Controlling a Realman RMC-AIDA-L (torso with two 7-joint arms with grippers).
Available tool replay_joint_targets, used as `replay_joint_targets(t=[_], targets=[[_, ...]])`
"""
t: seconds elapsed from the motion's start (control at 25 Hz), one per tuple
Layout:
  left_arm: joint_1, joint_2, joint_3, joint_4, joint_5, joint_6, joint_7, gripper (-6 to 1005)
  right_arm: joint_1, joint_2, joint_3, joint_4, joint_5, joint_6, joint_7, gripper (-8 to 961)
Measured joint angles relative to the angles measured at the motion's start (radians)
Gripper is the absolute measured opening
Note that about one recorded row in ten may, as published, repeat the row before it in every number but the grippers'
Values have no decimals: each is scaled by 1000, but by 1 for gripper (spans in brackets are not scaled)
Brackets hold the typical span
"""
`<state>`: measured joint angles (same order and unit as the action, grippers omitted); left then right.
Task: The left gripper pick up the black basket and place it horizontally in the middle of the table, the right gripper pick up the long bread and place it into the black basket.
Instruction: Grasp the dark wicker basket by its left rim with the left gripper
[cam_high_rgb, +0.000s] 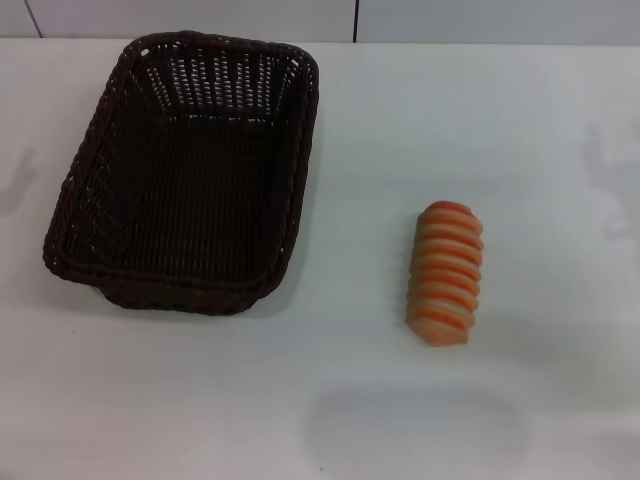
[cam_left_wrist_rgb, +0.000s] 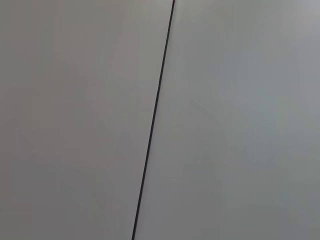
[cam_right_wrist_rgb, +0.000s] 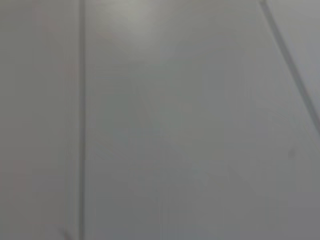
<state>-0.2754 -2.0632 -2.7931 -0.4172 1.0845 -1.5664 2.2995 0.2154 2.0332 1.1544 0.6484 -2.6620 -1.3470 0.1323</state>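
Fingers of both arms out of view, state unknown. Black basket (cam_high_rgb: 185, 175) sits table (cam_high_rgb: 350, 400) left, long axis front-to-back, left arm's side; needs quarter turn.

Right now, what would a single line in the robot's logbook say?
basket: empty, lengthwise, table's left | bread: on table, right of basket, apart | both claws: out of view | task: not begun

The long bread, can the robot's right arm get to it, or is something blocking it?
Probably yes. The long bread lies alone on the white table, on the robot's right side, well apart from the black basket, with nothing over or against it. The right gripper itself is not in view, so its starting spot is unknown.
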Motion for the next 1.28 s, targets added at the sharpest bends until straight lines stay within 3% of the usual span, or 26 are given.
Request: replay_joint_targets(t=[0.84,0.96,1.0,1.08,1.12,1.2,1.24,1.28], targets=[[-5,0,21,24,0,-5,-14,824,31,-8,32,-54,-68,7,16,593],[26,3,174,-131,0,81,-252,824,24,-8,50,-50,-69,7,17,593],[26,3,174,-131,0,81,-252,824,24,-8,50,-50,-69,7,17,593],[64,4,305,-318,18,241,-516,825,23,-8,51,-50,-69,7,18,593],[64,4,305,-318,18,241,-516,825,23,-8,51,-50,-69,7,18,593],[83,4,357,-436,69,319,-667,825,23,-8,52,-50,-69,7,18,592],[93,5,387,-554,167,380,-826,825,23,-8,53,-50,-69,7,18,592],[93,5,392,-587,203,392,-867,825,23,-8,54,-50,-69,7,18,592]])
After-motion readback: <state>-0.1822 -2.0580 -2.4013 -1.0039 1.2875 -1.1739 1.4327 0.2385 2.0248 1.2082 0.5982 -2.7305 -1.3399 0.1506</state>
